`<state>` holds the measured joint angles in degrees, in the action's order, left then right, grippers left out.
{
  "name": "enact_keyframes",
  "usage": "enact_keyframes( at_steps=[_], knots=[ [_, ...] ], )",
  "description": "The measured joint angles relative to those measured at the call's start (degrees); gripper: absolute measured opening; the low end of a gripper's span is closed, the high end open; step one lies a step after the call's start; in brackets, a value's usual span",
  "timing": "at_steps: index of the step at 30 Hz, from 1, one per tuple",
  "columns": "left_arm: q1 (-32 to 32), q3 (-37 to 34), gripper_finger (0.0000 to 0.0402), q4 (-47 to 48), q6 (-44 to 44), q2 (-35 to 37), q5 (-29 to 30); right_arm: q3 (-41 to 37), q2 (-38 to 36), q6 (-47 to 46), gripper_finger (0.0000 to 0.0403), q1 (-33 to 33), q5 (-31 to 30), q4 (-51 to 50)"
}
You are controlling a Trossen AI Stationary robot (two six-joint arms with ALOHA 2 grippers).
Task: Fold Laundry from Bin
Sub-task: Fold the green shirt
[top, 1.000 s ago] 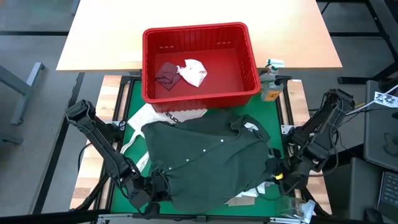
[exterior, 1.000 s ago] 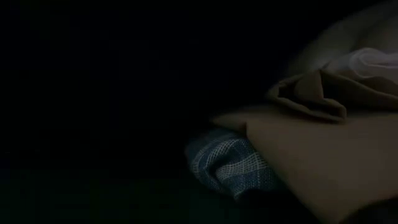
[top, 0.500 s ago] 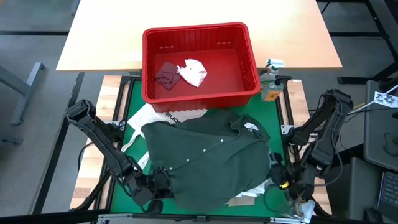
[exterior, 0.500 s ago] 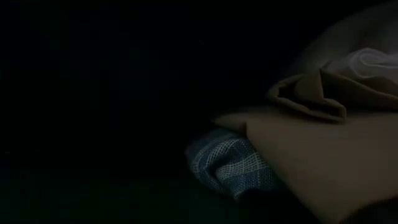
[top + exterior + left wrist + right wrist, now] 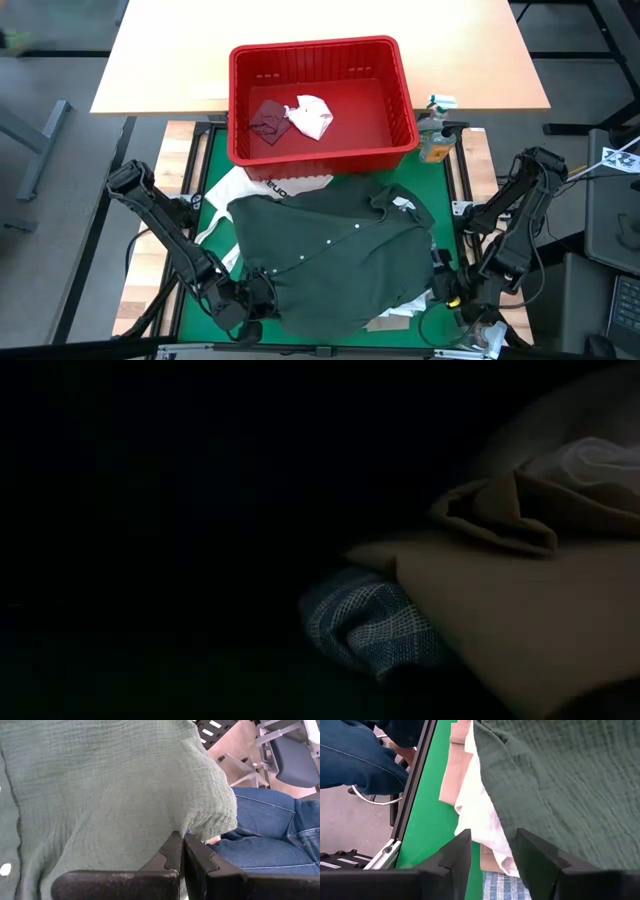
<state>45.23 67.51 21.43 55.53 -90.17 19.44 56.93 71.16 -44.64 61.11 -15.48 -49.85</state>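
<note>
At lower left of the high view, the left gripper (image 5: 250,303) pinches the hem of the dark green-grey top (image 5: 340,255), which is spread mid-frame below the bin (image 5: 322,146). At lower right, the right gripper (image 5: 447,290) stands parted, empty; it should clamp the top layer only.

A dark green-grey crinkled button-front top (image 5: 335,255) lies spread open across the green table mat, covering most of the pile; beneath its near edge peek a white cloth (image 5: 480,817), a tan shirt (image 5: 520,610) and a blue-striped cloth (image 5: 370,622); the red rectangular plastic basket (image 5: 322,58) stands just behind, holding a small maroon piece (image 5: 267,121) touching a crumpled white piece (image 5: 311,115).
</note>
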Motion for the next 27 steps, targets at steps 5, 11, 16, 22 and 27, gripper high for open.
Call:
enact_keyframes(
  at_steps=[5, 11, 16, 22, 27],
  knots=[
    [0.0, 0.0, 0.0000, 0.0, 0.0, 0.0, 0.0, 0.0, 0.0, 0.1, 0.0198, 0.0, -2.0, -0.4],
    [-0.2, 0.0, 0.0000, 0.0, 0.0, 0.0, 0.0, 0.0, 0.0, 1.0, 0.0258, 0.0, 0.1, -4.3],
    [-0.7, 0.0, 0.0000, 0.0, -0.1, 0.0, 0.0, 0.0, 0.0, 1.7, 0.0282, 0.0, 1.2, -6.1],
    [-1.4, 0.0, 0.0000, 0.0, -0.1, 0.0, 0.0, 0.0, 0.0, 1.6, 0.0284, 0.0, -4.1, -9.2],
    [-1.4, 0.0, 0.0000, 0.0, -0.1, 0.0, 0.0, 0.0, 1.0, 1.7, 0.0285, 0.0, -5.6, -9.1]
  ],
)
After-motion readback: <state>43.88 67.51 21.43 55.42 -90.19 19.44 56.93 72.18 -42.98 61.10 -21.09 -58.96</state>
